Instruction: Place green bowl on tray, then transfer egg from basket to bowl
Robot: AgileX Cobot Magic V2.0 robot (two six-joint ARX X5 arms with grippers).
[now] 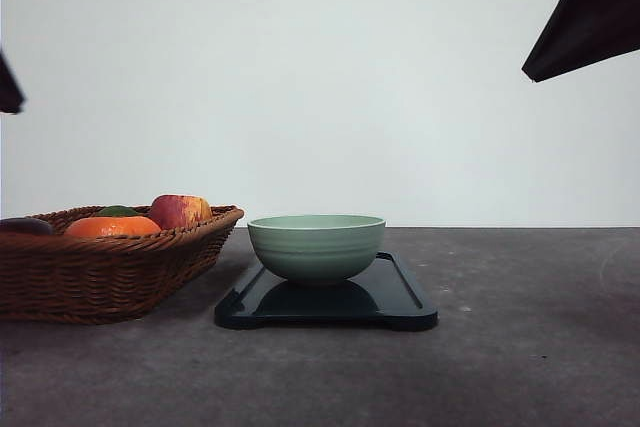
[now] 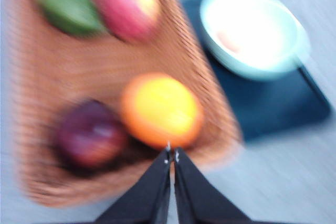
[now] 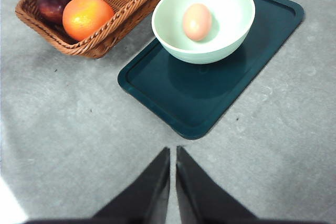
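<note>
Egg (image 3: 197,21) in green bowl (image 3: 203,19)

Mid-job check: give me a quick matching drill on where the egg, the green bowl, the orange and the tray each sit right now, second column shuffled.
Things:
1. egg
2. green bowl
3. orange
4. tray

Places:
A. flat on the grey table
B. in the wicker basket
C. inside the bowl
D. standing on the tray

Pairs: 1-C, 2-D, 3-B, 4-A
</note>
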